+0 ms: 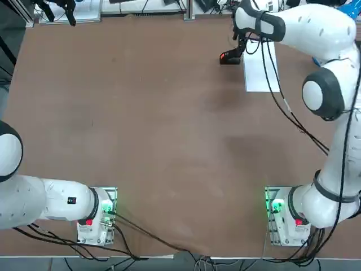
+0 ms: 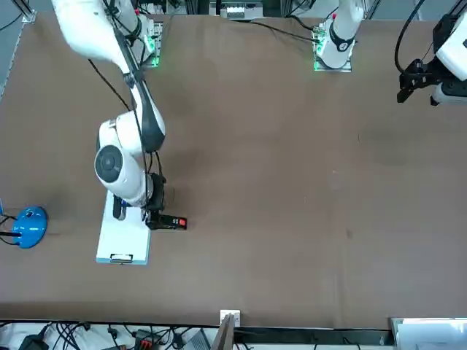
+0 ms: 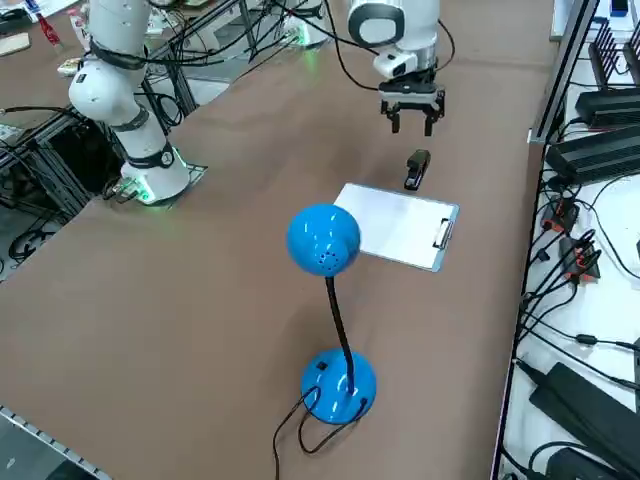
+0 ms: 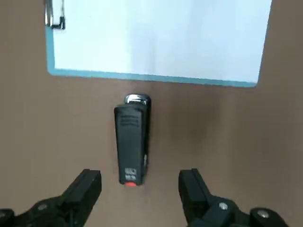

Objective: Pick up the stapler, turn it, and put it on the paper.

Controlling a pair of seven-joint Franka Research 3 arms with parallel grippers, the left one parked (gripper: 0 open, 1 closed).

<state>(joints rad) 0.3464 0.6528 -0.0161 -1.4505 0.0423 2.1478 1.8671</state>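
Top view: we saw the right gripper [image 1: 241, 40] above the far right part of the brown worktop [image 1: 158, 130], over the stapler [image 1: 229, 57], which lay just left of the paper [image 1: 260, 70].

Front view: we noted the stapler [image 2: 170, 222] flat on the worktop, red mark pointing away from the paper [image 2: 125, 233], apart from the sheet's long edge.

Right side view: we recorded the gripper [image 3: 410, 122] hanging above the stapler [image 3: 417, 168], not touching it; a blue desk lamp [image 3: 330, 300] stood nearer the camera.

Right wrist view: we found the fingers [image 4: 87, 187] spread wide, empty, the stapler [image 4: 132, 140] between and beyond them, its metal end near the paper's [image 4: 156, 38] edge.
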